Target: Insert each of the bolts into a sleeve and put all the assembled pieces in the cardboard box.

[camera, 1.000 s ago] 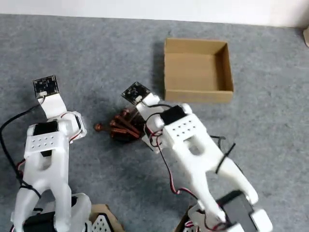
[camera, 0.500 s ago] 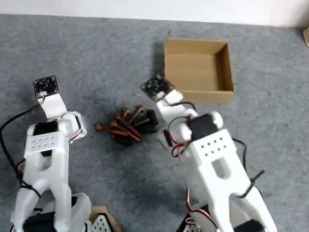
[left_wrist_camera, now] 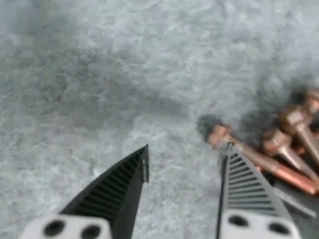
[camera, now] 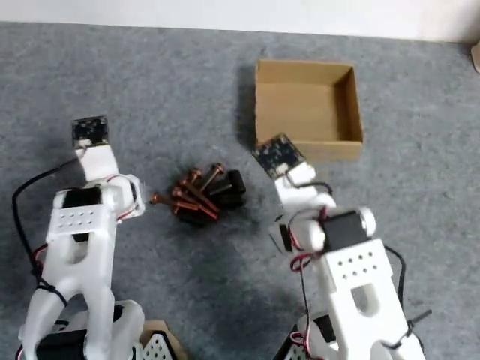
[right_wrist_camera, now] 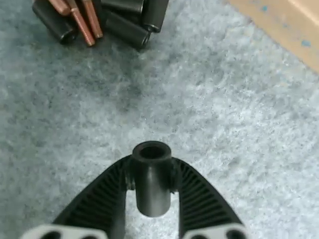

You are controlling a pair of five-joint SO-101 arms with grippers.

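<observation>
Two changes were seen over the last second. The right arm, earlier bent over the pile [camera: 199, 199] of copper bolts [camera: 187, 193] and black sleeves [camera: 234, 187] at the middle of the grey carpeted table [camera: 135, 90], had been drawn back to the right and nearer. The right gripper [right_wrist_camera: 151, 168] was closed on one black sleeve [right_wrist_camera: 152, 191], whose open bore faced the wrist camera. The left arm had been brought forward and to the right. The left gripper [left_wrist_camera: 186, 149] stood wide open and empty, with one tip just beside the head of the leftmost bolt [left_wrist_camera: 219, 134].

From this, a sleeve could be judged ready to receive a bolt, and a bolt pick-up seemed to be in hand. Nothing had been assembled yet. The cardboard box [camera: 307, 148] lay far and to the right of the pile, with nothing seen inside.

From above, both grippers were hidden beneath the wrist cameras. The sleeves in the pile could not be counted, since bolts lay across them. The pile was also cut off at the edge in both wrist views.
</observation>
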